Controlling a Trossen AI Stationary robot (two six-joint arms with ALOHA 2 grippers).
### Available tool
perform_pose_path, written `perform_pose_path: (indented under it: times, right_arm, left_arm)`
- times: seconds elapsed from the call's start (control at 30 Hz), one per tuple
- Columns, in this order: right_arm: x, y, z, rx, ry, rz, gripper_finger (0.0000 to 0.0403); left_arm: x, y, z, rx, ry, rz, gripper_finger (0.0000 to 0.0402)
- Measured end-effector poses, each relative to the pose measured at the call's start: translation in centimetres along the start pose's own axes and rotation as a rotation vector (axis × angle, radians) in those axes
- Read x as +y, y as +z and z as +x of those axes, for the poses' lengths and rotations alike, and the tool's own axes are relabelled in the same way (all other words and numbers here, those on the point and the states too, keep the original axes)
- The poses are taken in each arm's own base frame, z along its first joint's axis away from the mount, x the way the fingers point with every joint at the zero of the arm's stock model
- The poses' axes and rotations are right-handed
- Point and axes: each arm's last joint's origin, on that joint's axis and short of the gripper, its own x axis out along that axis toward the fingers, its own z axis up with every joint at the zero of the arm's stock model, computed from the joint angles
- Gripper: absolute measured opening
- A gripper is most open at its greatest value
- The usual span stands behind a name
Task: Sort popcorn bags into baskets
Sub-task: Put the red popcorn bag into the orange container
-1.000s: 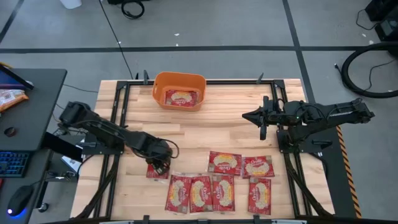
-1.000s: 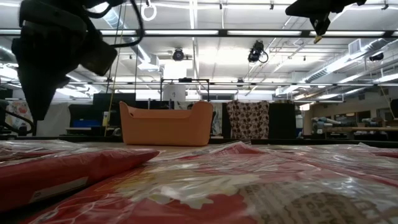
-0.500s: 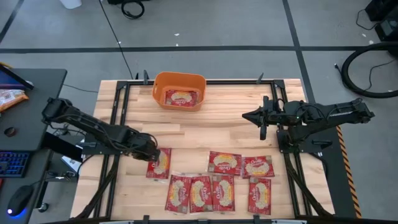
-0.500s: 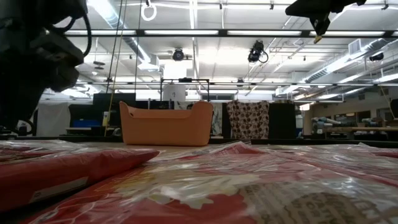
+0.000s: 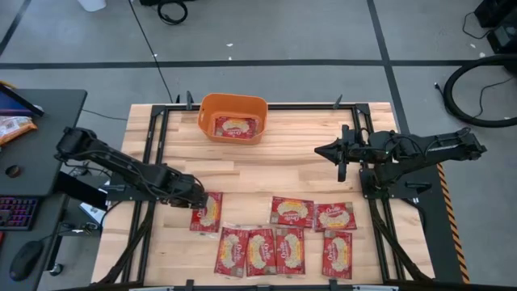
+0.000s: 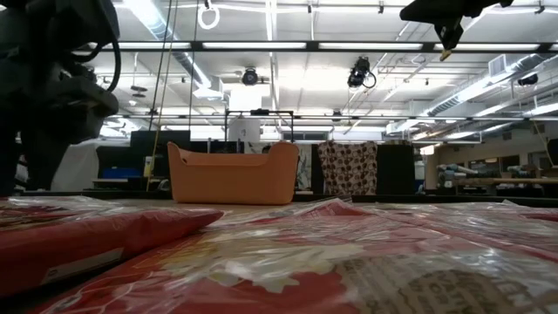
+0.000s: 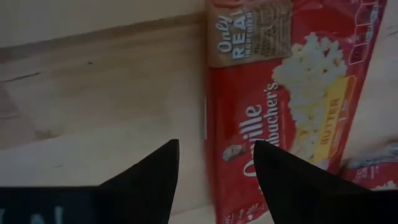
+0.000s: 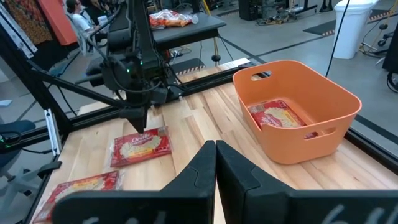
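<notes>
Several red popcorn bags lie flat along the table's near side (image 5: 279,234). One more bag (image 5: 234,126) lies inside the orange basket (image 5: 233,103) at the far middle. My left gripper (image 5: 199,198) is open and points down at the leftmost bag (image 5: 210,213). In the left wrist view it (image 7: 216,151) straddles that bag's left edge (image 7: 210,124), one finger over bare wood, one over the bag (image 7: 292,99). My right gripper (image 5: 319,150) is shut and empty, held high at the right; its fingers (image 8: 216,144) show together. My left gripper stands with its fingers pointing down on either side of the leftmost bag's left edge (image 7: 210,124). I cannot tell whether the fingertips (image 7: 264,155) touch the bag or the table. The bag lies flat on the wood.
A dark side desk (image 5: 32,145) with an orange-and-white packet (image 5: 12,125), a keyboard and a mouse stands left of the table. Black frame rails (image 5: 153,153) run along the table's sides. Bare wood (image 5: 266,170) lies between the basket and the bags.
My left gripper has moved toward the table's left edge, from over the leftmost bag to that bag's left edge, uncovering the bag. The bag lies where it was. My right arm has kept still.
</notes>
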Motion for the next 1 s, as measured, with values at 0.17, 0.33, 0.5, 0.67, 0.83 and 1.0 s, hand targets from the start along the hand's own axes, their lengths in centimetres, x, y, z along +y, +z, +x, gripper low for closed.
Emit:
perform_pose_path:
  times: [0.17, 0.33, 0.5, 0.67, 0.83, 1.0]
  right_arm:
    - [0.0, 0.0, 0.0, 0.000, 0.000, 0.000, 0.0016]
    - [0.0, 0.0, 0.0, 0.000, 0.000, 0.001, 0.0016]
    - [0.0, 0.0, 0.0, 0.001, 0.000, 0.001, 0.0016]
    - [0.0, 0.0, 0.0, 0.001, 0.000, 0.001, 0.0016]
    - [0.0, 0.0, 0.0, 0.000, 0.000, 0.000, 0.0016]
    - [0.0, 0.0, 0.0, 0.001, -0.001, -0.003, 0.0016]
  left_arm:
    - [-0.7, -0.1, 0.9, -0.005, -0.028, 0.010, 0.0202]
    - [-1.2, -0.1, 2.0, 0.019, -0.016, 0.026, 0.0201]
    - [-1.4, -0.1, 2.5, 0.018, -0.017, 0.028, 0.0196]
    - [-1.5, -0.1, 2.5, 0.014, -0.022, 0.067, 0.0151]
    - [-1.6, -0.1, 2.6, -0.002, -0.034, 0.091, 0.0073]
    - [-1.7, -0.1, 2.5, -0.014, -0.050, 0.123, 0.0014]
